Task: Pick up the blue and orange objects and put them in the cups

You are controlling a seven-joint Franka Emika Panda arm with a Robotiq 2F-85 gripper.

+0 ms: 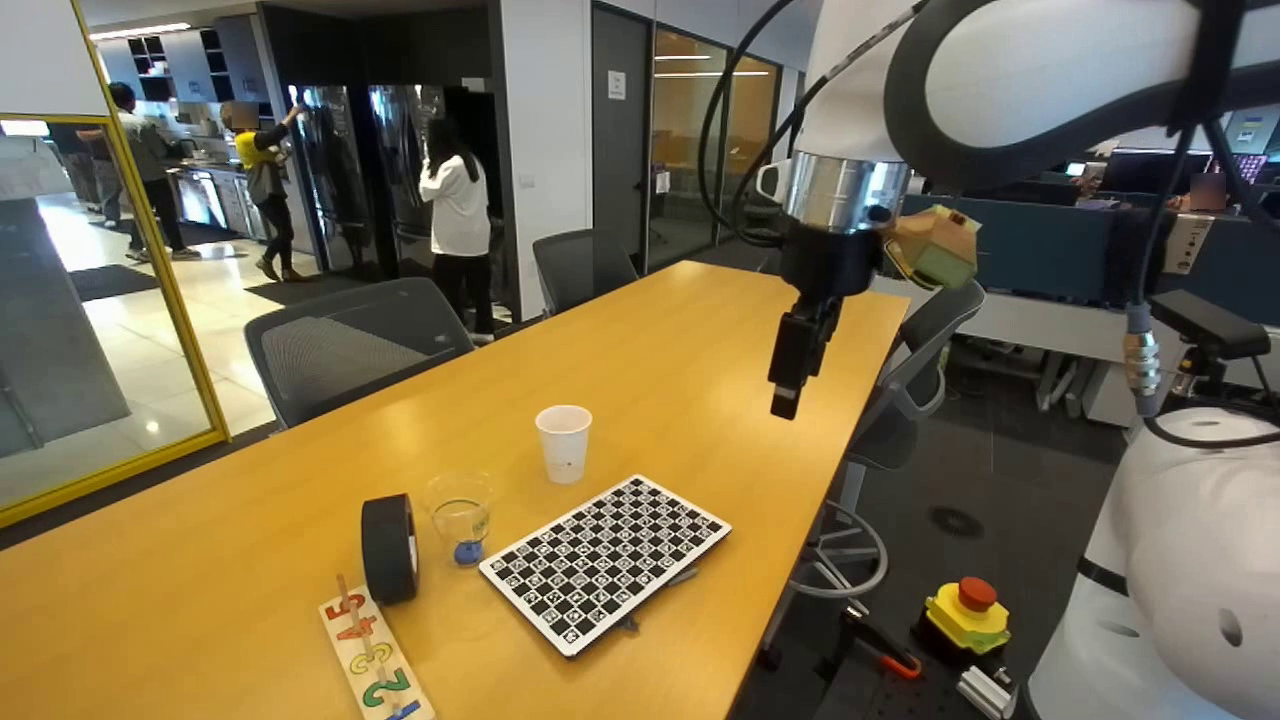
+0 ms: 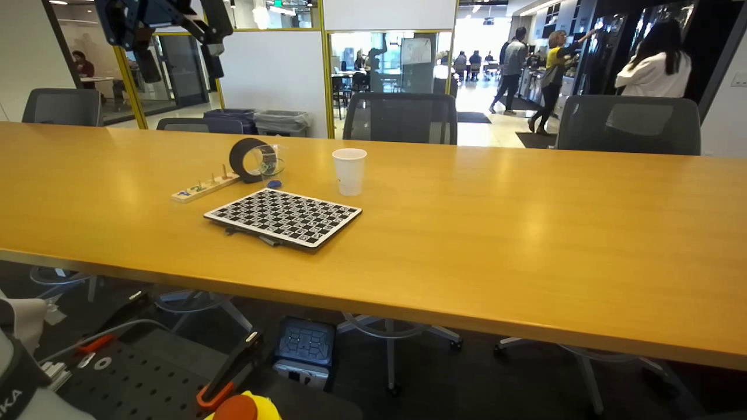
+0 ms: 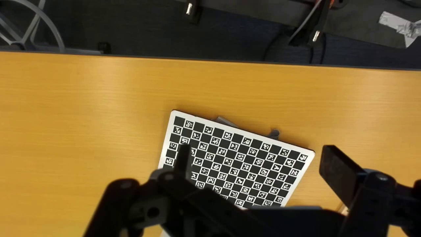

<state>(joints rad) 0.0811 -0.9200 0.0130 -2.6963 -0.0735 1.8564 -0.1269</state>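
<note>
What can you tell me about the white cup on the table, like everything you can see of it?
The white cup looks like paper, plain except for small, unreadable marks low on its side. Its round, open mouth is wider than its base. In both exterior views it stands upright on the table, beside the checkered board but apart from it. Nothing but the table appears to touch it. Its walls hide the bottom inside, so I can't tell whether it holds anything.

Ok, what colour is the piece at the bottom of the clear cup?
Blue; the piece shows best in an exterior view.
</note>
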